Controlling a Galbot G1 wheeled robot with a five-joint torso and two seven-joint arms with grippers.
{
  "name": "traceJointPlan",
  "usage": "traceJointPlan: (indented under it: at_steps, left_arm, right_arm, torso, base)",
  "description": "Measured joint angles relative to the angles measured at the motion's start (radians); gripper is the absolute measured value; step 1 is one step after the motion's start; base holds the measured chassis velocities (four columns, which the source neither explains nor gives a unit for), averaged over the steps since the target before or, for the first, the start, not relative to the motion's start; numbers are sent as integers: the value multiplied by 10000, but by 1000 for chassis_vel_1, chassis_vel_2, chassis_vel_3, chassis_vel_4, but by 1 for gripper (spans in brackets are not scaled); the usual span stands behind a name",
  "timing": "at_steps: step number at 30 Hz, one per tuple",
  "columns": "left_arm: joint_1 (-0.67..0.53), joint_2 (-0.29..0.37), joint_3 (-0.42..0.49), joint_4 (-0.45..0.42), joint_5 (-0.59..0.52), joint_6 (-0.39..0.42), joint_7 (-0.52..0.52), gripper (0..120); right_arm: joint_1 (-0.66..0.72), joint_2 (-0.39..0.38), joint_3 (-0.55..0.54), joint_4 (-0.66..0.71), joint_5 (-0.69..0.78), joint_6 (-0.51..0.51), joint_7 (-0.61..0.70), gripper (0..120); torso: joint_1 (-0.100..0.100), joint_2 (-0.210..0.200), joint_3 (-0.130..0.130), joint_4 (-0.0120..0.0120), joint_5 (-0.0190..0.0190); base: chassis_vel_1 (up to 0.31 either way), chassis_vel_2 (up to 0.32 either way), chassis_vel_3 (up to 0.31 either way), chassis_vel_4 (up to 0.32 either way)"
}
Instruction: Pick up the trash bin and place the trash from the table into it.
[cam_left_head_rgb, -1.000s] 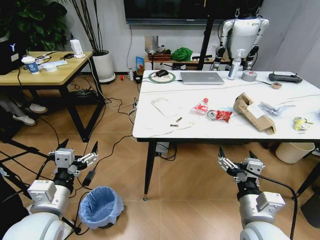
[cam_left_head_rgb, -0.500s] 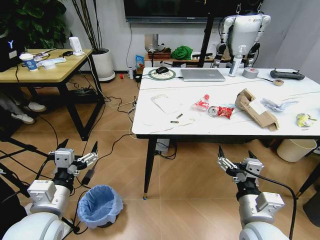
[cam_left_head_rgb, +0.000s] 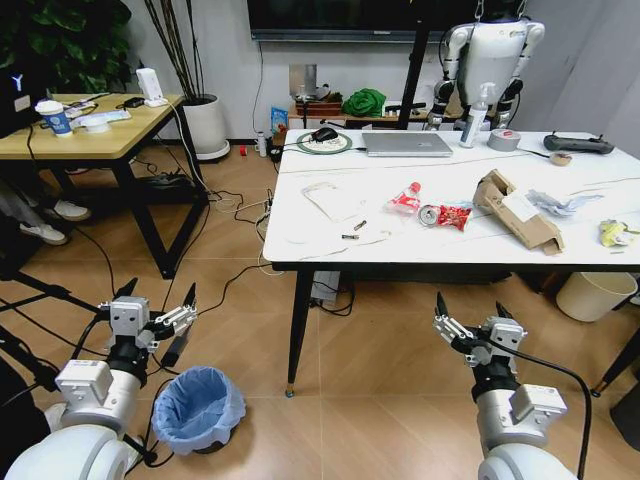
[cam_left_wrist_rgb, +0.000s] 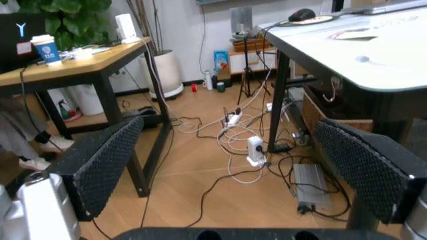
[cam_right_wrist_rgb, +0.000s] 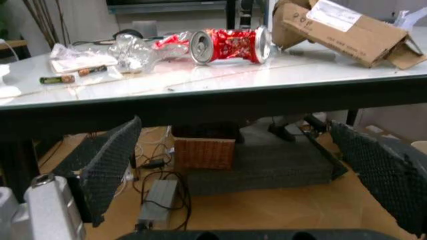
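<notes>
Both my claws hang low in front of me, spread wide and holding nothing: left gripper (cam_left_head_rgb: 152, 306) over the floor (cam_left_head_rgb: 380, 400) just above the trash bin (cam_left_head_rgb: 198, 409), right gripper (cam_left_head_rgb: 470, 324) under the table's near edge. I judge they're held back like this because the bin has to come up 1st, and it's untouched.

Bin stands on the floor, left of the table's (cam_left_head_rgb: 300, 240) near-left leg: small, round, dark, w/ crinkled light-blue bag folded over the rim.

Trash lies toward the table's near edge: red-labelled bottle (cam_left_head_rgb: 405, 200), crushed red can (cam_right_wrist_rgb: 230, 45), torn cardboard box (cam_left_head_rgb: 517, 221), white paper (cam_left_head_rgb: 560, 204), yellow wrapper (cam_left_head_rgb: 615, 232) by the right edge.
</notes>
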Motion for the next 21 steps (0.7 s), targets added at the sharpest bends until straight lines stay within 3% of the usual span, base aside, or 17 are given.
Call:
traceJointPlan:
  at_steps: [21]
  left_arm:
    - [-24,450,-92,205,-130,-286,-95,100]
  right_arm:
    - [74,29,67,-202,79,169,-93,100]
  torso:
    - [-369,-914,-543,0,-3]
  base:
    - [0,0,0,0]
